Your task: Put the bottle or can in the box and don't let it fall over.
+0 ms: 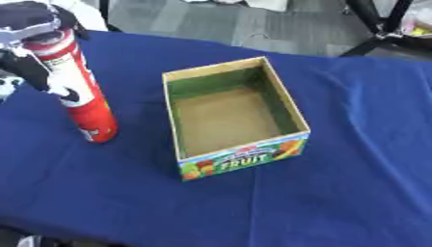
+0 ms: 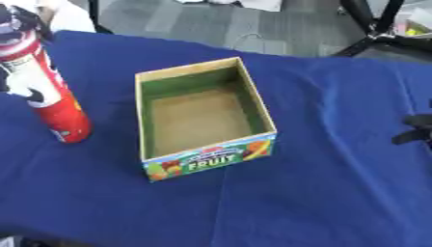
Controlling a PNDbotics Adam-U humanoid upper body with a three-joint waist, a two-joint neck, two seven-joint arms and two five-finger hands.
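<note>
Standing on the blue tablecloth (image 1: 354, 183) at the far left, a tall red can (image 1: 84, 96) with a white label band leaned slightly, its top tipped toward the far left and its base planted on the cloth, well left of the box. The left hand (image 1: 33, 58) had its dark fingers curled round the upper half of the can and over its top, clamped on it; a high grip like that would, by my judgement, leave the base free to be set down inside something with walls.

Just right of the can, apart from it, sat the cardboard box (image 1: 291, 108), open at the top, with green inner walls, a bare brown floor and a near face printed with fruit and the word FRUIT. Nothing lay inside it, so the can was not yet in place. Being tall and narrow, the can would probably topple unless it went down onto the box floor upright.

At the right edge of the right eye view, a dark part of the right hand (image 2: 415, 129) showed above the cloth; whether its fingers were apart or together could not be told.
</note>
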